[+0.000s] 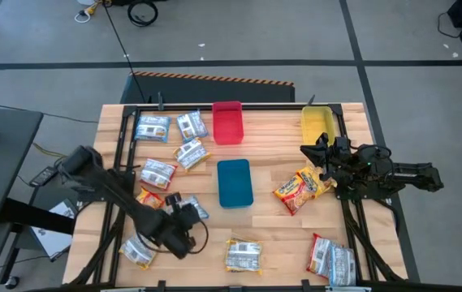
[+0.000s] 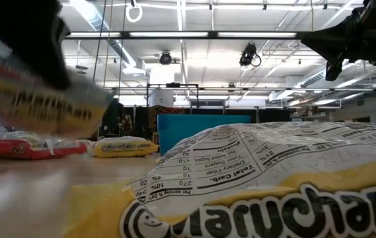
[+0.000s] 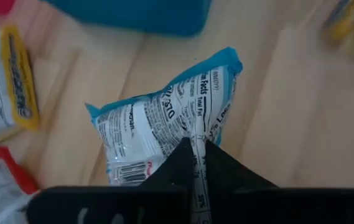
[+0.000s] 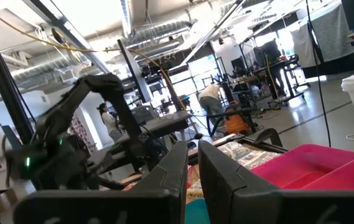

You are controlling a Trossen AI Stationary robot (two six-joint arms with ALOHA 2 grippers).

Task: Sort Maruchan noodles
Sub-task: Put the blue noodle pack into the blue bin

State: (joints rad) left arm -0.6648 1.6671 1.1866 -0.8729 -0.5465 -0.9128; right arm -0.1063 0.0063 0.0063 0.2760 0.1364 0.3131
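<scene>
So the left tool [image 3: 195, 163] is clamping down on the seam of a blue-edged noodle packet [image 3: 170, 118], fingers pinched tight on the crinkly plastic, near the front left of the desk [image 1: 271, 231] just beside the blue tray [image 1: 235, 182]. That packet is sitting right at the fingertips, sticking out ahead of them.

The right tool [image 1: 321, 152] is hanging over the right side of the desk with its fingers nearly together, gripping nothing, close to the yellow tray [image 1: 317, 122].

Counting from above: three trays, a red tray [image 1: 227, 122], the yellow one and the blue one in the middle. Packets, I'm getting about eleven. Roughly five are lying in a loose bunch at the back left, one or two are under the left arm, one's at the front left corner, one at the front middle, an orange pair [image 1: 302, 189] is lying just beside the right tool, and two are stacked at the front right [image 1: 330, 259].
</scene>
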